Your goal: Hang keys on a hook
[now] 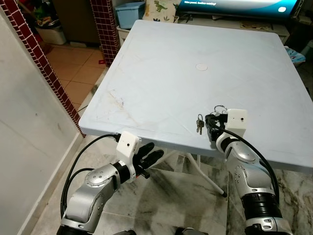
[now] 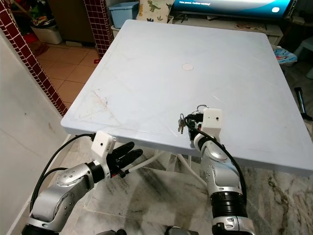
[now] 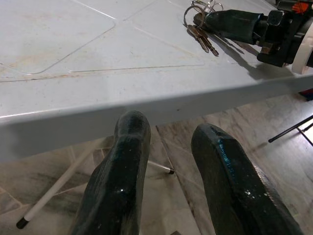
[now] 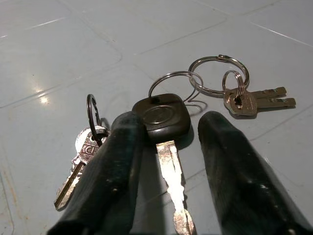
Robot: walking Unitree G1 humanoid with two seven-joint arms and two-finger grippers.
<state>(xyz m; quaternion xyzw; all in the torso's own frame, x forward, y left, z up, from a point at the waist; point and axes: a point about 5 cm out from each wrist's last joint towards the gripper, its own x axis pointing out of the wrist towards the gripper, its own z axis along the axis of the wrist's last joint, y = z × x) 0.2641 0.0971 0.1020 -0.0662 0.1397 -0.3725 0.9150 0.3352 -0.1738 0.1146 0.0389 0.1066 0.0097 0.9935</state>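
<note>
**Right wrist view: keys between parted fingers, on table**

Right wrist view, lower half of frame: right gripper (image 4: 168, 166) has both black fingers (image 4: 110, 171) spread apart, resting low over the pale table (image 4: 58, 54). Keys (image 4: 164, 122) lie flat on the surface. Black-headed key sits in the gap between the fingers, blade pointing toward the bottom of the frame; left finger appears to touch the black head's edge, right finger stands just clear. Not clamped. Silver key on a dark ring lies at lower left, beside the left finger. Two steel rings link at upper centre; a pair of brass-coloured keys hangs off the right ring, upper right of frame.

Left eye view: keys (image 1: 200, 124) lie lower right of centre, near the table's (image 1: 161, 73) front edge. Right gripper (image 1: 212, 124) lies on the tabletop with them, white camera box just behind it.

Left gripper (image 1: 149, 154) at lower left of frame, below the table edge and well apart from the keys, fingers splayed, nothing held. Left wrist view: both fingers (image 3: 122, 166) at the bottom of the frame, pointing at the table rim; keys (image 3: 200, 32) and the right gripper's black fingers at upper right.

Red tiled pillar (image 1: 44, 63) at the left edge; blue tub (image 1: 129, 13) at top, beyond the table
</note>
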